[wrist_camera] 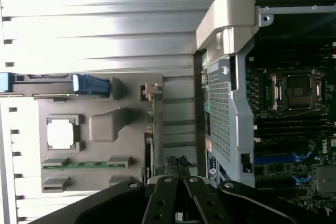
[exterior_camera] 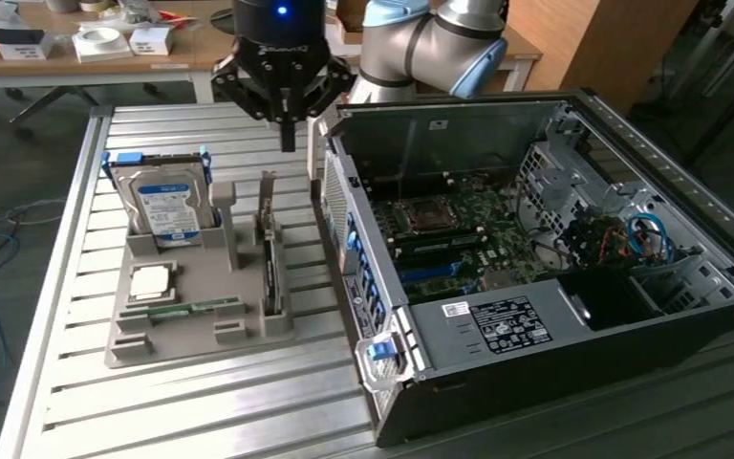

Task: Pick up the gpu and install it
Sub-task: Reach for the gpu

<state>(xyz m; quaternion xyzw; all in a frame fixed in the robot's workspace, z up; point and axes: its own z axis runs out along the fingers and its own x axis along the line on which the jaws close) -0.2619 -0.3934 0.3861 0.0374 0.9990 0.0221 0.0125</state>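
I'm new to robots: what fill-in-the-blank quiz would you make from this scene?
1. The gripper hangs empty, its fingers ___.
2. The gpu stands on edge in a ___ holder beside the computer case.
3. The hard drive has a label that is white and ___.
Missing: shut; grey; blue.

The arm (exterior_camera: 399, 38) is built of rounded silver-grey metal segments, and a pale blue cap (exterior_camera: 480, 75) closes one joint. The end effector (exterior_camera: 288, 142) is black throughout. Its cylindrical body carries a small glowing blue light (exterior_camera: 280, 11) and a line of white lettering (exterior_camera: 274, 44), too small to read, above a cluster of angular linkage bars. Seen from the wrist view, the matte black finger links (wrist_camera: 157, 203) hinge on round silver pins (wrist_camera: 167, 180), four of them in a row.
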